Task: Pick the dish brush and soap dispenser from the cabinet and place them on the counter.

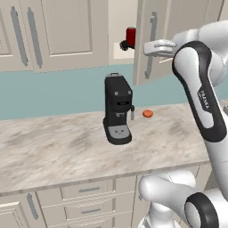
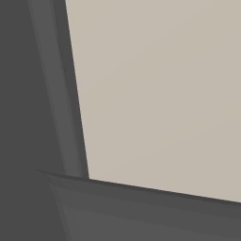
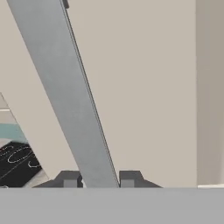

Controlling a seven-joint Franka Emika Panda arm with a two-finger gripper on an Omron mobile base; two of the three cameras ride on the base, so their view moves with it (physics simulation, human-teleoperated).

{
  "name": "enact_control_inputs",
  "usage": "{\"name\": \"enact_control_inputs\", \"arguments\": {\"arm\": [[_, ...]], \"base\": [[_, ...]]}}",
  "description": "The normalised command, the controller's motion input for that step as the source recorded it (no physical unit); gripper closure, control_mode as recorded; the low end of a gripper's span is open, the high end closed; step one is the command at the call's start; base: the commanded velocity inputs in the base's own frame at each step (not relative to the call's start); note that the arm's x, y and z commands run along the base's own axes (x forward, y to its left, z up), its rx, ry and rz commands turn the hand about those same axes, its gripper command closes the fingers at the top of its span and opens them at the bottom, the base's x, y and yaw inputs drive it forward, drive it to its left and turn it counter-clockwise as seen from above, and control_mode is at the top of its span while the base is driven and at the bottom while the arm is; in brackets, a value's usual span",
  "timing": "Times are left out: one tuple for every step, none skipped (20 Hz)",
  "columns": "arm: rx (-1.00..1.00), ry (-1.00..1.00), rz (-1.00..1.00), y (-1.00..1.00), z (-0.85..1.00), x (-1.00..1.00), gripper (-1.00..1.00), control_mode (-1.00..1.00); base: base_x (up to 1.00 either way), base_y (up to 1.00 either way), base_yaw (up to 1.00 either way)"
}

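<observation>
In the left base view the white arm is reaching up toward 1 o'clock, and the gripper (image 1: 153, 47) is sitting on the grey bar handle (image 1: 151, 44) of the cabinet (image 1: 178, 26) door, which is standing partly swung out. The hand view is showing the 2 dark fingertips (image 3: 69, 179) pressing in on either side of that handle (image 3: 70, 96), so the jaws are standing narrow, clamped on the bar, with the panelled door face lying behind it.

Inside the cabinet opening, at 12 o'clock of the left base view, a red can (image 1: 130, 36) is standing on the cream shelf. Just beside it, at its 8 o'clock, the dark bristled head of the dish brush (image 1: 124, 45) is poking out at the shelf's front edge; its handle is hidden.

Below, the counter (image 1: 53, 151) is carrying a black coffee machine (image 1: 118, 109) near the picture's centre, and a small orange object (image 1: 147, 113) is lying at the machine's 3 o'clock, apart from it. Cream drawers (image 1: 89, 200) are running under the counter edge at 6 o'clock.
</observation>
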Motion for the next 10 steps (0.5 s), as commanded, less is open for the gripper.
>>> {"name": "enact_control_inputs", "arguments": {"arm": [[0.02,0.0,0.11,-0.65,-0.01,-0.7,1.0,-1.0],[0.02,0.0,0.1,-0.65,-0.01,-0.68,1.0,-1.0],[0.02,0.0,0.1,-0.66,-0.02,-0.65,1.0,-1.0],[0.02,0.01,0.1,-0.65,-0.03,-0.63,1.0,-1.0],[0.02,0.03,0.1,-0.64,-0.05,-0.56,1.0,-1.0],[0.02,0.05,0.1,-0.61,-0.07,-0.47,1.0,-1.0],[0.01,0.06,0.1,-0.51,-0.1,-0.37,1.0,-1.0],[0.02,0.06,0.1,-0.47,-0.07,-0.29,1.0,-1.0],[0.02,0.06,0.1,-0.47,-0.07,-0.27,1.0,-1.0],[0.02,0.05,0.1,-0.46,-0.06,-0.26,1.0,-1.0]], "base": [[0.0,0.0,0.0],[0.0,0.0,0.0],[0.0,0.0,0.0],[0.0,0.0,0.0],[0.0,0.0,0.0],[0.0,0.0,0.0],[0.0,0.0,0.0],[0.0,0.0,0.0],[0.0,0.0,0.0],[0.0,0.0,0.0]]}}
